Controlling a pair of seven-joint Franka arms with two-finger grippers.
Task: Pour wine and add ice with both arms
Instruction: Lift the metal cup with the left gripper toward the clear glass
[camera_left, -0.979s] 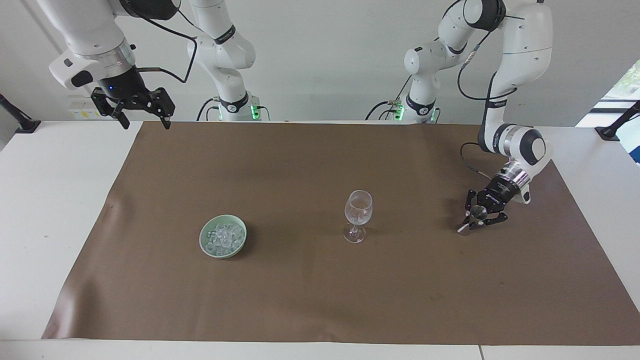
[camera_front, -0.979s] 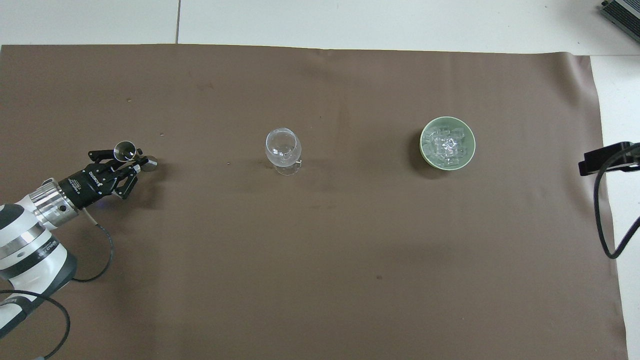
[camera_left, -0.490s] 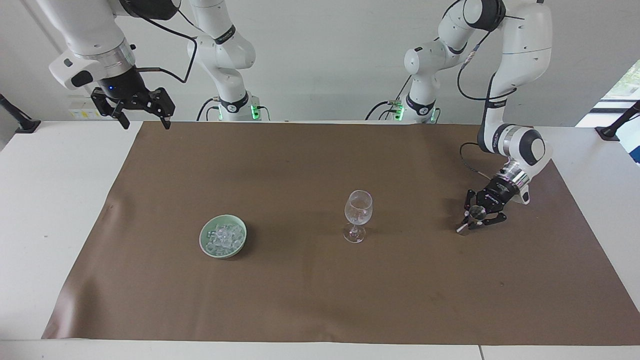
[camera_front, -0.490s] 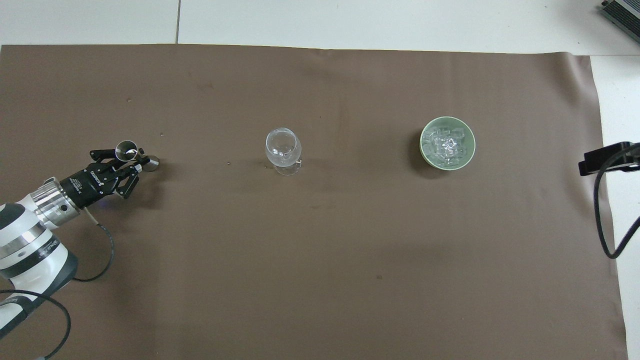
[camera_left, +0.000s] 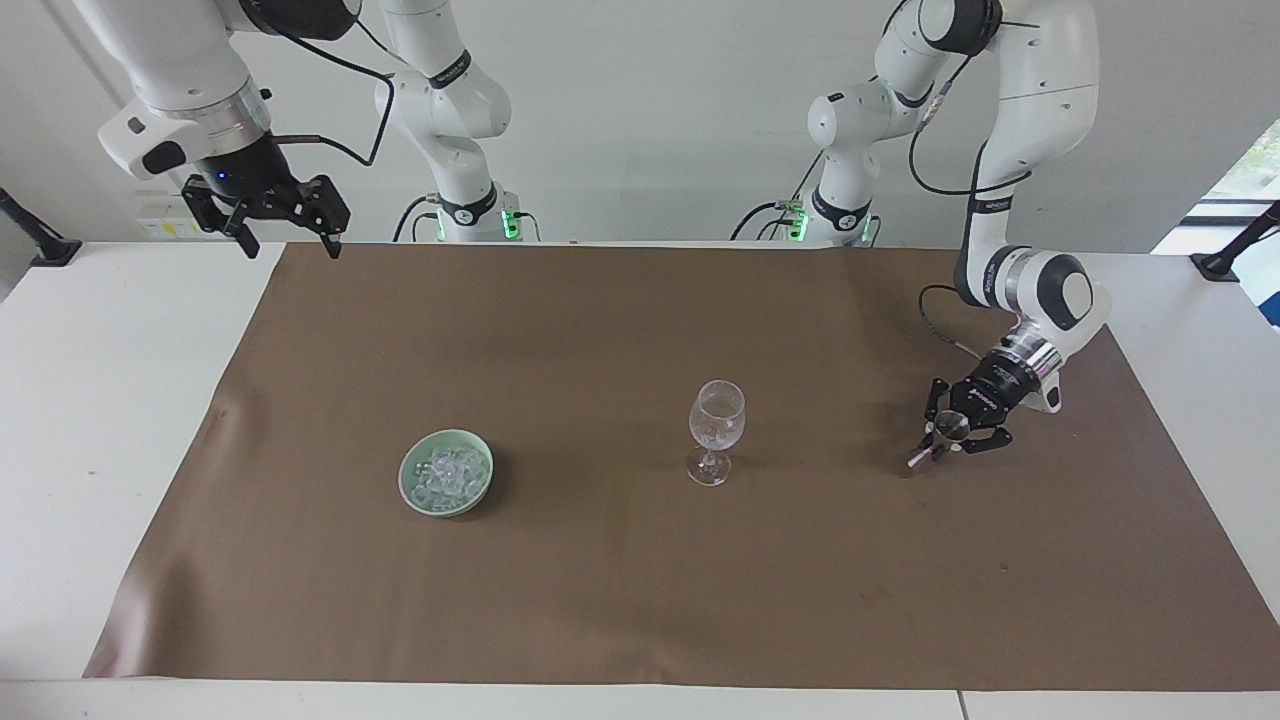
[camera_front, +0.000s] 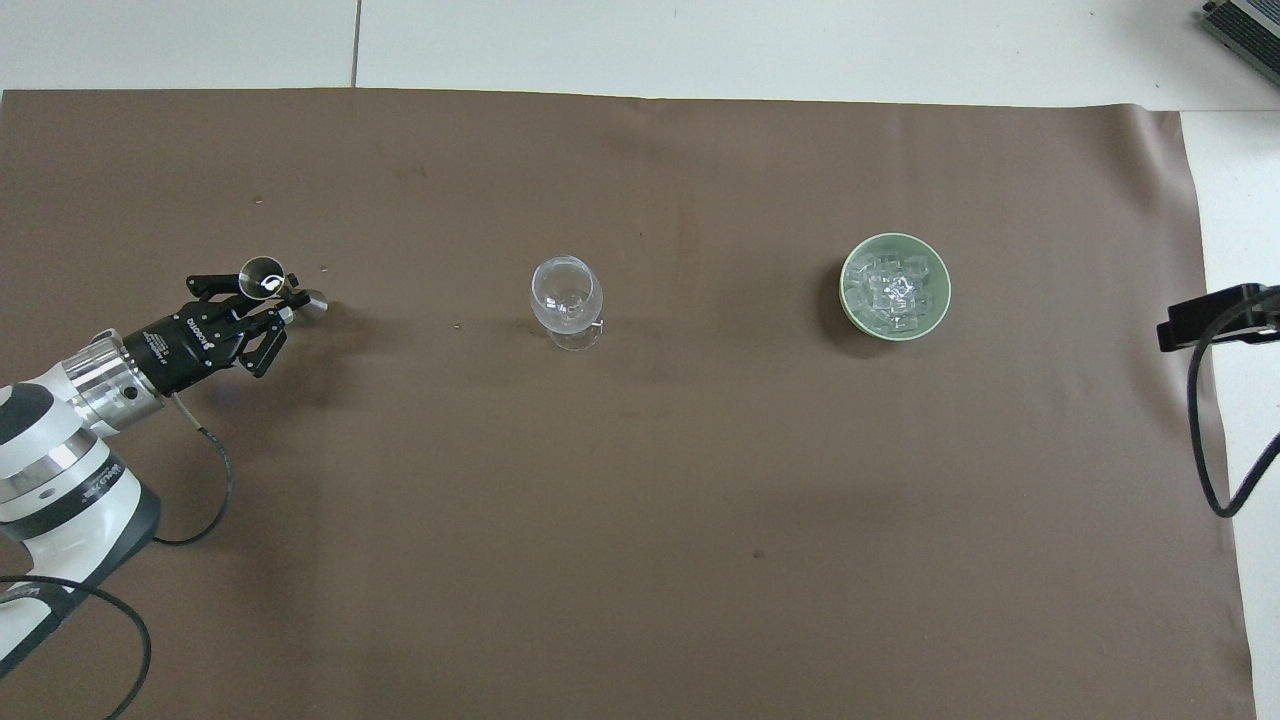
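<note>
A clear stemmed wine glass (camera_left: 717, 428) (camera_front: 567, 297) stands upright mid-mat. The ice (camera_left: 447, 474) (camera_front: 893, 292) lies heaped in a pale green bowl (camera_left: 411, 490) (camera_front: 848, 300) toward the right arm's end. My left gripper (camera_left: 945, 436) (camera_front: 278, 303) hangs low over the mat at the left arm's end, shut on a small metal jigger (camera_left: 916, 459) (camera_front: 263, 274) held tilted. Over the mat's edge at the right arm's end, my right gripper (camera_left: 288, 238) waits raised, open and empty. No wine is in view; I cannot tell what the jigger holds.
A brown mat (camera_left: 640, 600) (camera_front: 640, 560) covers most of the white table (camera_left: 90, 420). A black cable (camera_front: 200, 480) loops from the left wrist back to the arm. A black part of the right arm (camera_front: 1210, 315) shows at the overhead view's edge.
The left gripper has shifted slightly toward the wine glass and away from the robots, carrying the jigger. The right arm, the glass and the bowl have stayed put.
</note>
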